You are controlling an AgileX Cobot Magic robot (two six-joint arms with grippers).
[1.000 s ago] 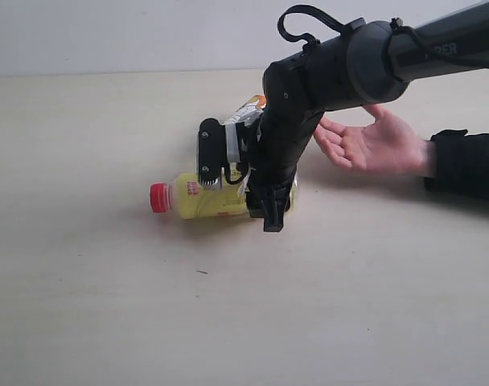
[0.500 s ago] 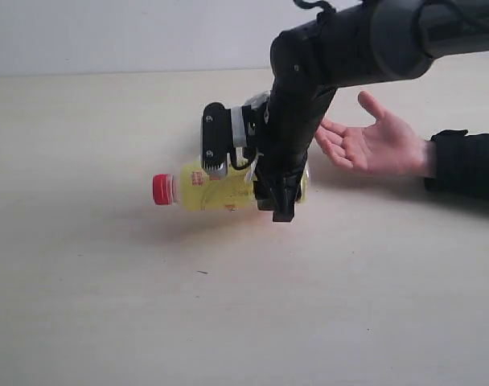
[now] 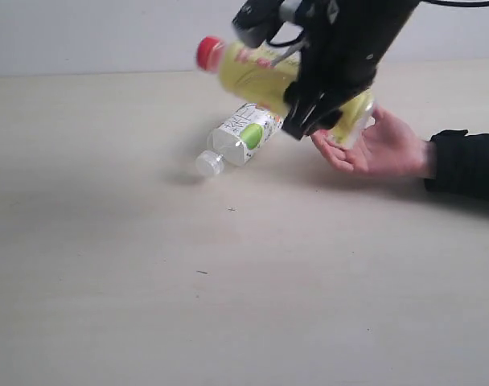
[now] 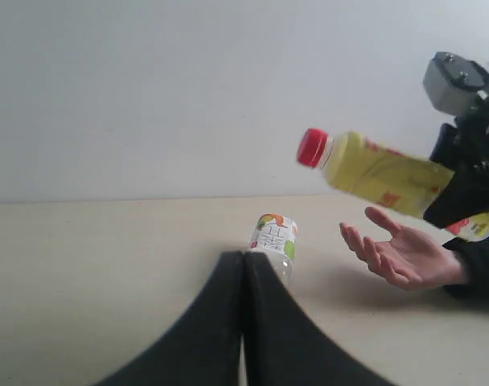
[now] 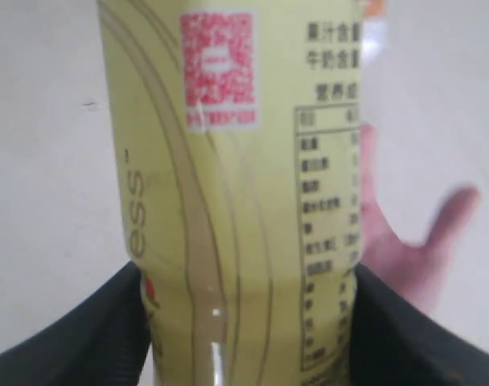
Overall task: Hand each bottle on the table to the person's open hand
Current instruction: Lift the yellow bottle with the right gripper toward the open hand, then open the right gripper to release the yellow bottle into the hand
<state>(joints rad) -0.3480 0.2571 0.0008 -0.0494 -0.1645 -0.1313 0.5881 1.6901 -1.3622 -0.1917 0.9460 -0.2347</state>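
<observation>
Now that the right gripper (image 3: 321, 100), clamped on the yellow-labelled bottle (image 3: 256, 72), has lifted it off the table (image 3: 108, 241) to just above the person's open hand (image 3: 381, 149) (left gripper (image 4: 244, 322) closed, empty), release seems next.

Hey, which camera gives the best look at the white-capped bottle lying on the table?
The exterior view: the white-capped bottle lies on its side on the table, cap and label both visible. The left wrist view shows it foreshortened, its near end behind the shut left gripper. The right wrist view shows only a blurred bit of it at the top edge.
</observation>
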